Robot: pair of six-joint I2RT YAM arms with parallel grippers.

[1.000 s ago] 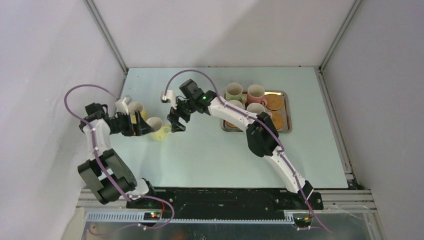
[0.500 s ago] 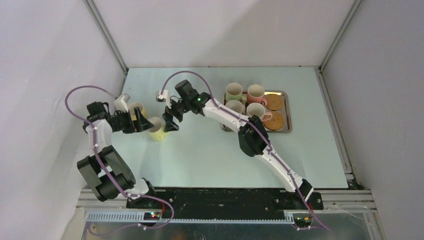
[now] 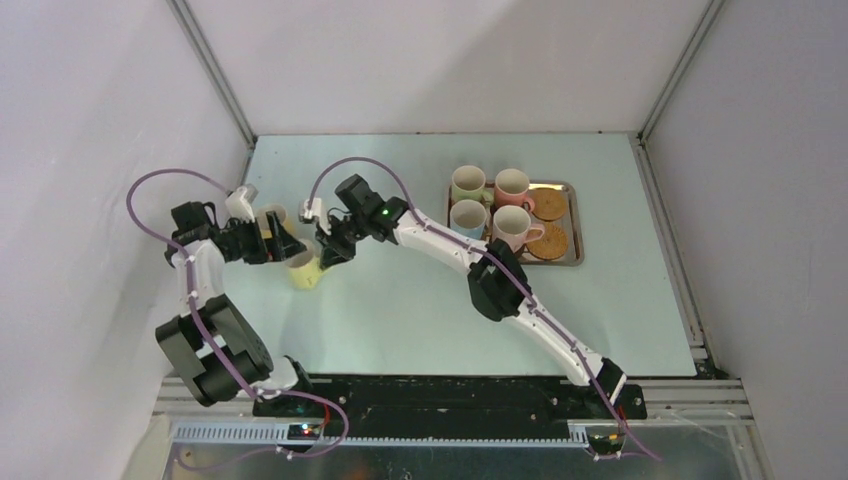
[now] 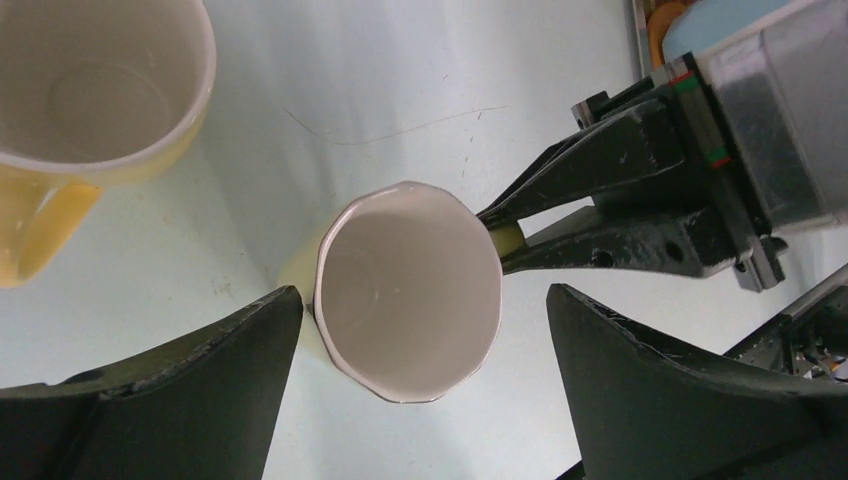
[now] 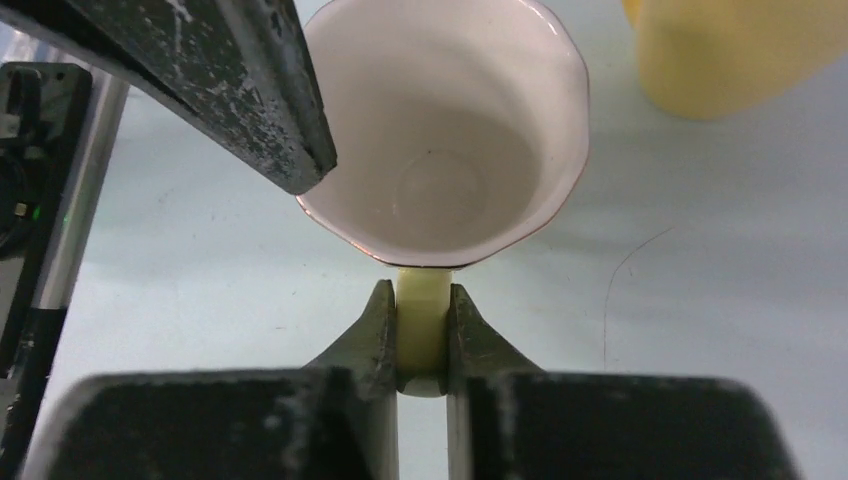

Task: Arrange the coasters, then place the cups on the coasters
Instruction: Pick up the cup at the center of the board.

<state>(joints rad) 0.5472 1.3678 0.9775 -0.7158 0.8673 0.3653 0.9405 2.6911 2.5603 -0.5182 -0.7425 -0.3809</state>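
A yellow cup (image 3: 303, 270) stands upright on the table left of centre, its cream inside (image 5: 445, 130) showing. My right gripper (image 3: 322, 252) is shut on its handle (image 5: 422, 330). My left gripper (image 4: 425, 400) stands open on the cup's (image 4: 408, 290) other side, one finger to each side, the left one touching it. A second yellow cup (image 3: 272, 218) sits just behind the left gripper. On the steel tray (image 3: 578, 225) stand a green cup (image 3: 467, 185), a blue cup (image 3: 467, 217) and two pink cups (image 3: 512, 187), beside two tan coasters (image 3: 549, 205).
The left wall runs close behind the left arm. The right arm's forearm (image 3: 440, 235) stretches across the table in front of the tray. The second yellow cup (image 5: 730, 50) is a short gap from the held one.
My right gripper has moved left to the yellow cup's handle and shut on it. The cup has shifted slightly left and nearer. The left gripper stays open, drawn back a little.
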